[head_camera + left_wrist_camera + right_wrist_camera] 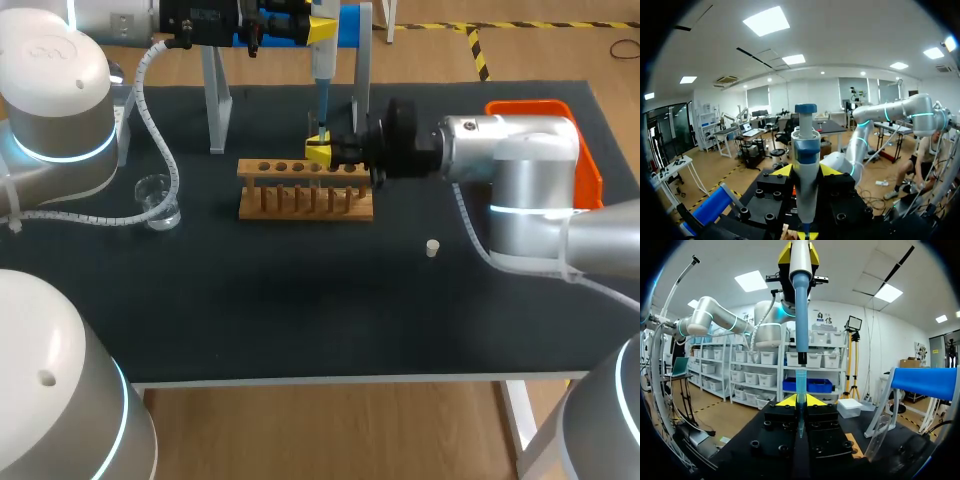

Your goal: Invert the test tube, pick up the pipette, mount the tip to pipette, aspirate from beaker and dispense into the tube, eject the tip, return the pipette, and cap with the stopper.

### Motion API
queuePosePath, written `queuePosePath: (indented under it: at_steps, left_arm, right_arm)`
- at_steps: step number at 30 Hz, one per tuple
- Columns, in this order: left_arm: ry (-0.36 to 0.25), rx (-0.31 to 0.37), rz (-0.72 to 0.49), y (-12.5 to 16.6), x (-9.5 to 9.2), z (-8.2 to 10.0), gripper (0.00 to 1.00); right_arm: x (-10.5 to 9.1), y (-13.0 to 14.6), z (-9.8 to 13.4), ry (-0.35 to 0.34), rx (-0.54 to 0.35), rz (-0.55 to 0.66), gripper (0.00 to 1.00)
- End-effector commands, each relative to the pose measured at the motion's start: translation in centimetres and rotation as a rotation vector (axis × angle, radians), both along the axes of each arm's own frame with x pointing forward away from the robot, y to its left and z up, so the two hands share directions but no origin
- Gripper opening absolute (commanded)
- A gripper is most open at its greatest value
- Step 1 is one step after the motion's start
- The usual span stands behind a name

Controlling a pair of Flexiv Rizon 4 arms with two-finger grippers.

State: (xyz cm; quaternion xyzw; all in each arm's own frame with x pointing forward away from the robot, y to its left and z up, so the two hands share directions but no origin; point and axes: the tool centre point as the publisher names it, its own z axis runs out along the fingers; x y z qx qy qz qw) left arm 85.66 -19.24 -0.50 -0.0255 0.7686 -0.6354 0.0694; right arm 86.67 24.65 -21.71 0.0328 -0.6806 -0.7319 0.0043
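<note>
Right wrist view shows the right pincer pinching the tip upright. The pipette hangs just above it, clamped in the left pincer. Line both up coaxially, then press straight down until the tip seats.

The counter, lower centre, is matt black. The rack, centre, is bare light wood. The pipette, upper centre, is smooth white and blue plastic; its tip is translucent plastic. The beaker, left, is clear and glossy.
</note>
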Motion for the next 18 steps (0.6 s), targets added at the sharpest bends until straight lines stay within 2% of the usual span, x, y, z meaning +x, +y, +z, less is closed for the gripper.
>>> queuePosePath:
  at_steps: [1, 18]
  left_arm:
    - [-0.002, -0.002, 0.0, 0.01, -0.02, -0.01, 0.0]
    - [-0.002, -0.002, 0.0, 0.01, -0.02, -0.01, 0.0]
  right_arm:
    - [-0.02, -0.11, 0.1, -0.001, -0.003, 0.001, 0.0]
    - [0.04, -0.1, 0.51, -0.005, -0.002, 0.005, 0.0]
